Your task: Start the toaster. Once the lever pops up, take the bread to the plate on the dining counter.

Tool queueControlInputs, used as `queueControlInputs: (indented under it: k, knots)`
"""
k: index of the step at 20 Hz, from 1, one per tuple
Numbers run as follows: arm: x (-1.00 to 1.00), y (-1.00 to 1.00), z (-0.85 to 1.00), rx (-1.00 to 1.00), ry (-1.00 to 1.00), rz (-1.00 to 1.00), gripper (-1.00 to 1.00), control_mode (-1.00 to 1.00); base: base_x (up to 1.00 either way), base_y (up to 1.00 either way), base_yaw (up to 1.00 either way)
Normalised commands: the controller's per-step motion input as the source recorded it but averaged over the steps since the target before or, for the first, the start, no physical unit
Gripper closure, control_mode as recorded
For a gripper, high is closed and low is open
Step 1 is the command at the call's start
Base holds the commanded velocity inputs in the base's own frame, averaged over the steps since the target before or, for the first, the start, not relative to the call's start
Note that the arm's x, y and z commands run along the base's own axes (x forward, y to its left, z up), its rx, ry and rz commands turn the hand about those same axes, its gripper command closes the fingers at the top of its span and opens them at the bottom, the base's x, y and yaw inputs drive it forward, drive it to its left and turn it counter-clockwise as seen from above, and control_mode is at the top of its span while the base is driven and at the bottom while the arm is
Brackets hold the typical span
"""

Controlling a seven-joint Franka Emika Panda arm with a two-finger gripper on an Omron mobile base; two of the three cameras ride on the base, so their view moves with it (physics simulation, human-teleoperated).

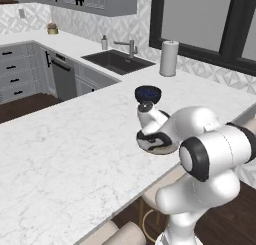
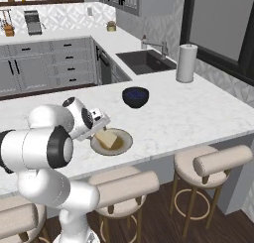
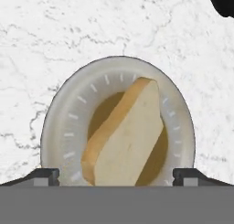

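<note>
Tan bread (image 3: 125, 141) tilted on plate (image 3: 64, 127)

Arm (image 1: 210, 154) showing glossy white rounded shells, dark grey joint rings; claw (image 3: 117, 175) showing two small dark fingertips.

Bread (image 3: 125, 136): pale tan slice with a browner crust edge, lying on the plate (image 3: 68, 122), propped at a tilt, its crust ridge running from about 7 to 1 o'clock in the hand view. Plate: small, round, shallow, pale rim with faint tick marks and an olive-tan centre. It rests on the dining counter (image 2: 198, 108), a white, grey-veined marble slab, near the overhanging front edge.
</note>
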Motion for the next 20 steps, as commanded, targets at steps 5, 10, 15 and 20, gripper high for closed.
queueControlInputs:
  k: [5, 10, 15, 20]
  knots:
    - [-0.24, 0.01, 0.43, 0.23, 0.30, 0.25, -1.00, -1.00, 0.00, 0.00, 0.00]
    - [-0.39, 0.00, 0.34, 0.29, 0.14, 0.21, -1.00, -1.00, 0.00, 0.00, 0.00]
    - [-1.00, -0.01, 0.59, 0.26, -0.05, 0.06, -1.00, -1.00, 0.00, 0.00, 0.00]
    - [-1.00, 0.00, 0.45, 0.09, -0.23, 0.00, -1.00, -1.00, 0.00, 0.00, 0.00]
